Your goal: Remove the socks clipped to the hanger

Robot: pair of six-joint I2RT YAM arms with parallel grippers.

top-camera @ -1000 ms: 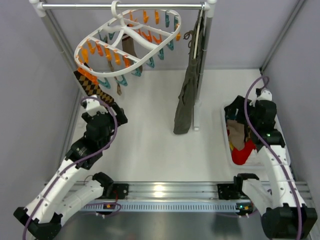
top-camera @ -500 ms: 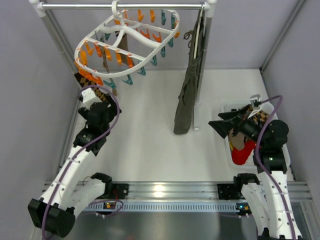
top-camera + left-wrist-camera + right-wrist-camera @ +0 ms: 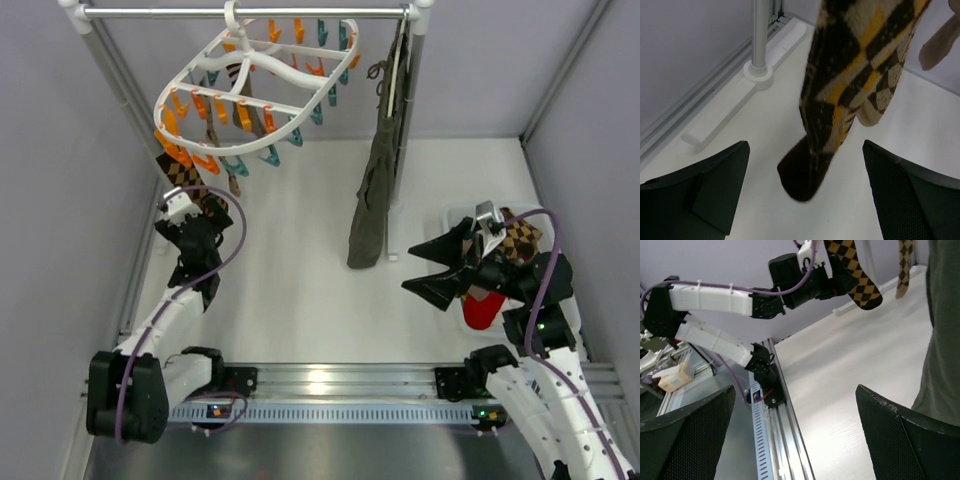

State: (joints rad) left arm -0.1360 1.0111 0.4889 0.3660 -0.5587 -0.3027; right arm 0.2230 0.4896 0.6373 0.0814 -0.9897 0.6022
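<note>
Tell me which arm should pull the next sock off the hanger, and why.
Left. The left pincer is open at the argyle sock hanging from the hanger, its toe framed between the fingers. The right pincer, also open, is across the table beside the bin, far from every clipped sock.

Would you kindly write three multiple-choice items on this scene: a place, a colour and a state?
1. Where does the olive garment hang?
A) from the rail, at its right end
B) from a wall hook
C) folded in a drawer
2. What colours are the hanger clips?
A) red and yellow
B) orange and teal
C) all white
3. How is the left gripper?
A) shut on a sock
B) shut on a clip
C) open, holding nothing
1 A: it drapes from the rail's end. 2 B: both colours dangle under the frame. 3 C: its fingers stand apart beside the argyle sock, not touching it.
</note>
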